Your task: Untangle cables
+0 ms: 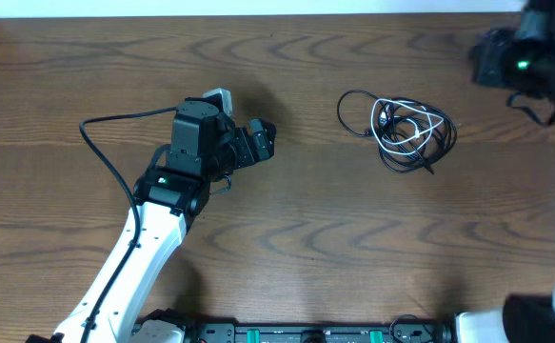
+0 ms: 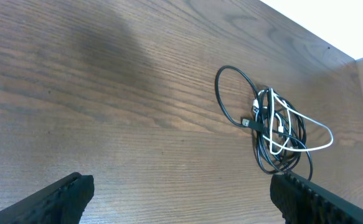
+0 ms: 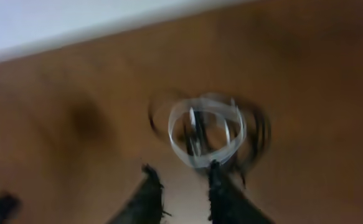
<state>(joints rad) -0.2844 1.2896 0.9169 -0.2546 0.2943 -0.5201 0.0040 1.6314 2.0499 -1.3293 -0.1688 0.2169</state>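
The cables (image 1: 406,129) lie in one tangled heap on the brown table right of centre: black loops wound with a thinner white cord. In the left wrist view the cables (image 2: 274,127) sit ahead and to the right. My left gripper (image 1: 256,143) hovers left of the heap, well apart from it. The left gripper (image 2: 184,199) is open wide over bare wood. The right wrist view is blurred. It shows the cables (image 3: 206,134) just beyond my right gripper (image 3: 182,180), whose fingers stand a little apart with nothing between them.
The right arm (image 1: 520,62) reaches in from the table's near edge, to the right of the heap. A thick black wire (image 1: 106,152) fixed to the left arm loops over the table at the left. The table's far edge (image 1: 258,17) meets a white wall.
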